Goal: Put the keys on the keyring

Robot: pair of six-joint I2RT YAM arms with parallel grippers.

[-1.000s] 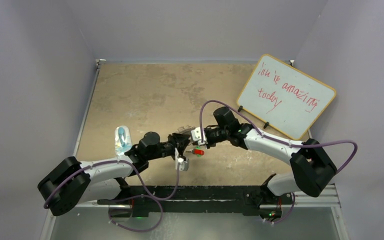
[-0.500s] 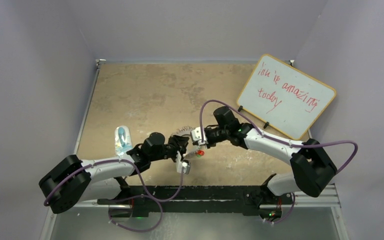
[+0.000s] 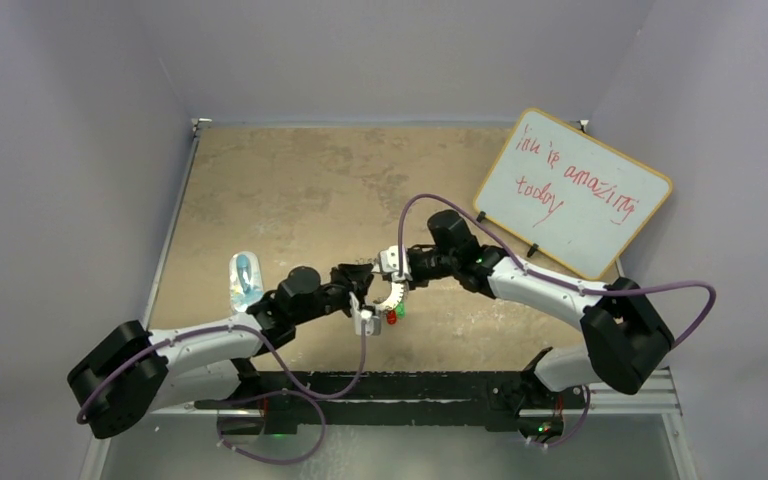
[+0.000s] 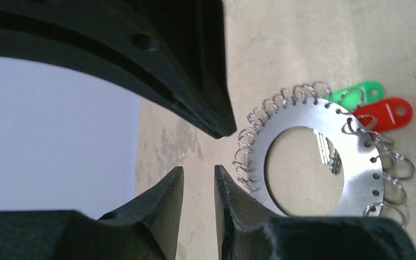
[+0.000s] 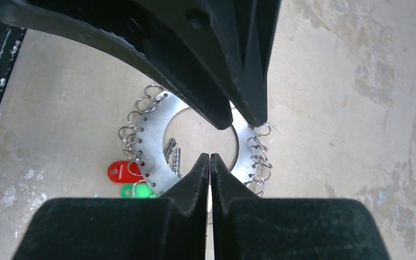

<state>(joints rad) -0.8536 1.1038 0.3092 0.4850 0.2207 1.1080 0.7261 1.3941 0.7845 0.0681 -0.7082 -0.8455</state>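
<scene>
Top external: both arms (image 3: 520,280) meet around the table's (image 3: 260,200) middle, open tabletop beyond. Left wrist: left gripper (image 4: 199,174) narrowly parted, empty; keyring (image 4: 303,112) just beside, keys (image 4: 383,114) at its rim. Right wrist: right gripper (image 5: 210,158) closed, tips over ring's hole.

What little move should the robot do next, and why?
Probably nudge the left tool sideways so its slightly parted fingers straddle the looped rim of the keyring, then pinch. Its gap is empty, with the rim just beside it. The right tool is shut on nothing. The red key and green key sit at the ring's opposite edge.
</scene>
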